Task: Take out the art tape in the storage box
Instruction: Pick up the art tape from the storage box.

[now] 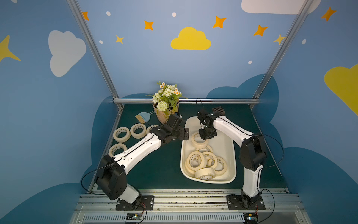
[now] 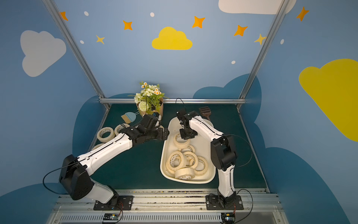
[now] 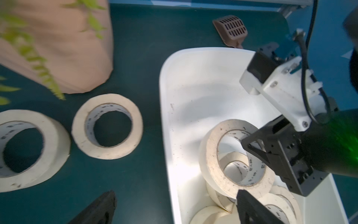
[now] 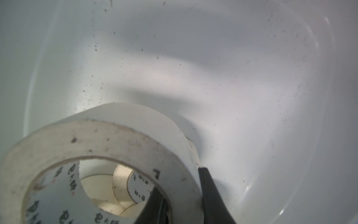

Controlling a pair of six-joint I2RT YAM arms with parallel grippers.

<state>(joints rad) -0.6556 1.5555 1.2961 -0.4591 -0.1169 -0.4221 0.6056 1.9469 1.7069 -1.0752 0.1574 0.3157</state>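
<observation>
The step in hand is the pick. The right hand (image 1: 205, 137) is down inside the box (image 1: 224, 147) and clamped on the wall of a roll (image 4: 120, 139), with one finger in the core and the other against the outer face. This roll lies topmost at the far end of the pile, resting partly on another roll just under the hand. The left hand (image 1: 185, 133) is spread wide and holds nothing. It hovers just outside the box rim, across from the right hand.

The next move, as I judge it, is a straight lift. The roll should come high enough to clear the rim, then travel out to the counter (image 1: 164, 164). The grip is on one side only, so the roll may swing or drag the one beneath it. A slow rise would suit.

Count:
- Rolls in the box: at least six, counting the clamped one. The heap on the near side of the right hand overlaps, so a seventh may be hidden.
- Rolls out on the counter, beyond the left hand on the side away from the box: four, one mostly hidden by the arm.
- Box: one.
- Pot (image 1: 164, 116) of flowers: one.
- Brush (image 1: 142, 117): one.
- Scoop (image 3: 230, 29): one.
</observation>
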